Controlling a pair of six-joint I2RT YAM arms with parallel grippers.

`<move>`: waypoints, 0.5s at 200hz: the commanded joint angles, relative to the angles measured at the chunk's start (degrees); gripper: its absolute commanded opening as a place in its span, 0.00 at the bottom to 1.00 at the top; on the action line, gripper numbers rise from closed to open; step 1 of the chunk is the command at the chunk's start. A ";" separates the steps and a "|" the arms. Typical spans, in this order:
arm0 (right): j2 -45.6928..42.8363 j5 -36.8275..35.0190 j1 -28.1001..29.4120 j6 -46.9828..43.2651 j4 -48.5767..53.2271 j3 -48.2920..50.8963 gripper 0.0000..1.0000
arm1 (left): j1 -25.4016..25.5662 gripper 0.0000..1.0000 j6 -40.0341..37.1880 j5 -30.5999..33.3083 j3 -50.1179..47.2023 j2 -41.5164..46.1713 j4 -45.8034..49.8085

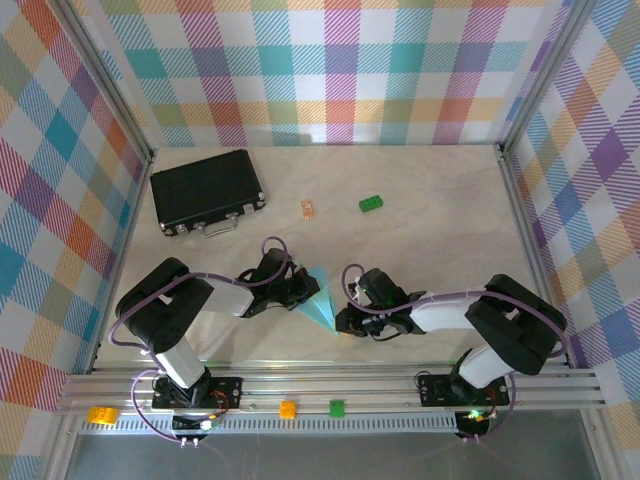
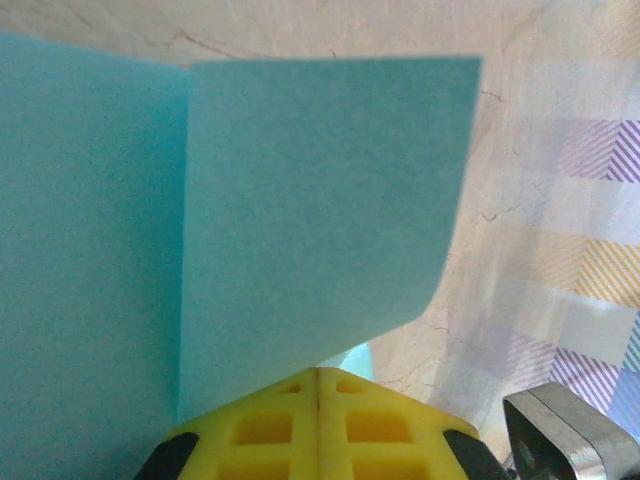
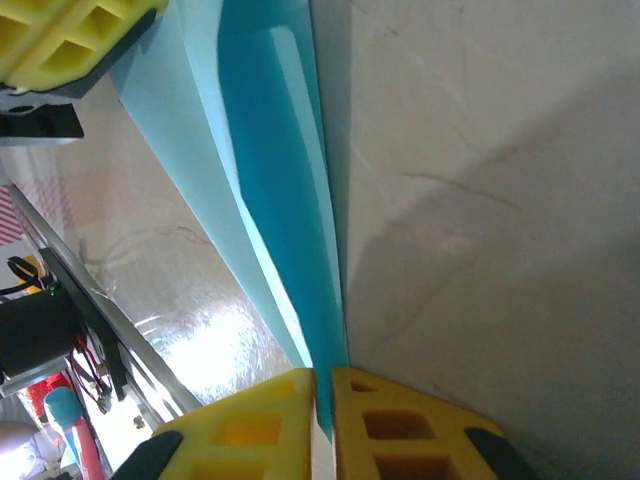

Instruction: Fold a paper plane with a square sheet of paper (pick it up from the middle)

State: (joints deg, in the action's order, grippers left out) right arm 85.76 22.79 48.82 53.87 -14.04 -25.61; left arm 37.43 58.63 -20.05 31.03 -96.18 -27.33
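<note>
The light blue square sheet of paper (image 1: 322, 298) is folded into a pointed wedge and hangs between both grippers near the table's front middle. My left gripper (image 1: 300, 290) pinches its left side. In the left wrist view the yellow fingers (image 2: 270, 430) are pressed together, and the creased paper (image 2: 300, 200) rises from their tips. My right gripper (image 1: 345, 318) is still part open around the lower right edge. In the right wrist view the folded layers of paper (image 3: 280, 180) run down into the narrow gap between the right gripper's yellow fingers (image 3: 400, 430), with the left gripper's fingers (image 3: 70, 35) at top left.
A black case (image 1: 207, 190) lies at the back left. A green brick (image 1: 371, 203) and a small orange piece (image 1: 307, 208) sit behind the arms. Yellow (image 1: 100, 414), orange (image 1: 288, 408) and green (image 1: 337, 407) bricks rest on the front rail.
</note>
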 commanded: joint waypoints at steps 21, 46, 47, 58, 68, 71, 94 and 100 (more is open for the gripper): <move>-8.28 -2.91 0.27 -3.20 8.63 -1.43 0.25 | 0.27 0.00 -2.03 2.12 -1.14 -2.18 5.46; -9.70 -2.82 -0.30 -5.07 11.78 -4.57 0.27 | 0.26 0.00 -2.16 2.01 -1.14 -2.24 5.53; -9.63 -2.78 -0.34 -5.12 11.86 -4.73 0.27 | 0.27 0.00 -2.14 2.02 -1.14 -2.29 5.49; -8.30 -1.09 -0.70 -5.59 11.76 -6.02 0.22 | 0.27 0.00 -2.22 1.95 -1.06 -2.27 5.46; -6.36 1.13 -0.76 -5.88 10.30 -7.39 0.15 | 0.27 0.00 -2.27 2.01 -1.20 -2.26 5.49; -5.65 1.91 -0.82 -5.94 9.88 -7.78 0.14 | 0.28 0.00 -2.19 2.03 -1.15 -2.20 5.45; -0.27 5.76 -0.75 -6.32 9.47 -12.69 0.05 | 0.28 0.00 -2.12 2.04 -1.06 -2.24 5.47; 1.16 6.26 -0.76 -6.38 9.43 -13.61 0.04 | 0.28 0.00 -2.11 2.03 -0.97 -2.25 5.53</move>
State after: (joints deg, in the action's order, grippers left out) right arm 82.70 24.18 48.29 48.84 -4.97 -35.11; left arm 37.43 57.98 -20.10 31.03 -96.18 -27.31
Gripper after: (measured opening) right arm 0.061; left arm 0.047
